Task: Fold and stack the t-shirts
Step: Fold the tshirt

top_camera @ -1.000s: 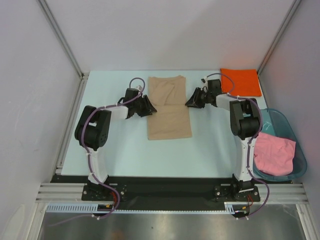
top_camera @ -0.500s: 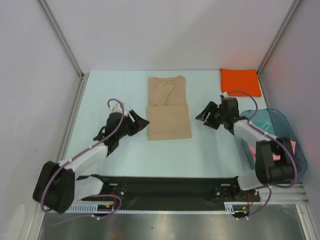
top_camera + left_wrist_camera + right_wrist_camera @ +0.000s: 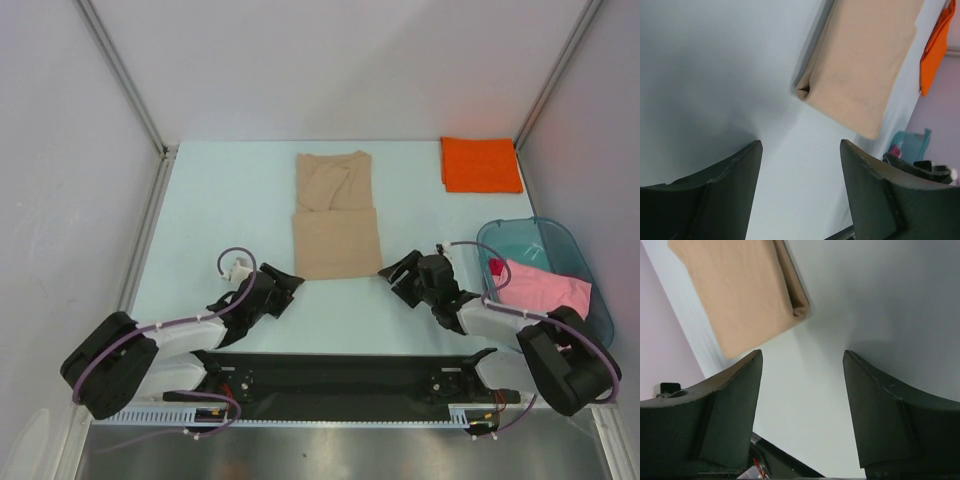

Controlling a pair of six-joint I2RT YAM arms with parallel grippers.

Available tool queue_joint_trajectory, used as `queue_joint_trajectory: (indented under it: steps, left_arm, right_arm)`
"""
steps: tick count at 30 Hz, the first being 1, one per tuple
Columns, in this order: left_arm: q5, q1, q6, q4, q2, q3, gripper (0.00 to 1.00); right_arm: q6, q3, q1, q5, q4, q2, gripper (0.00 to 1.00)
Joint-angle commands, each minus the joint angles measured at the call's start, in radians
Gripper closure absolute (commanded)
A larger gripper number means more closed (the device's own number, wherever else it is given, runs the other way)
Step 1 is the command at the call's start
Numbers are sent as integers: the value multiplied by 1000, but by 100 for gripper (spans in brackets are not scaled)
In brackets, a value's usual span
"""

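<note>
We see the left gripper (image 3: 800, 146) and right gripper (image 3: 802, 355) both spread wide and empty, low over the pale table (image 3: 220, 200), flanking the near edge of the folded tan cloth t-shirt (image 3: 337, 225). A folded bright orange t-shirt (image 3: 480, 164) lies far right. The translucent teal plastic tub (image 3: 560, 240), near right, holds a crumpled pink t-shirt (image 3: 545, 290).

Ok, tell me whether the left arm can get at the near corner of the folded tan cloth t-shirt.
Probably yes: the left gripper stands open just short of the folded tan t-shirt, with only bare table between them.
</note>
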Motion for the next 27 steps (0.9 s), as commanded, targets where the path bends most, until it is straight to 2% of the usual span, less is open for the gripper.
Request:
queue_joint_trajectory:
  steps: [1, 7, 12, 27]
  left_arm:
    - [-72, -6, -122, 69, 69, 22, 31]
    - [-55, -10, -214, 46, 169, 57, 41]
    - [-72, -6, -292, 49, 211, 45, 46]
    - [-90, 40, -276, 41, 269, 68, 54]
  right_arm:
    - [123, -21, 37, 176, 205, 38, 30]
    - [202, -28, 59, 220, 270, 144, 40]
    - [222, -25, 59, 211, 290, 196, 44]
    - [275, -12, 106, 180, 279, 273, 48]
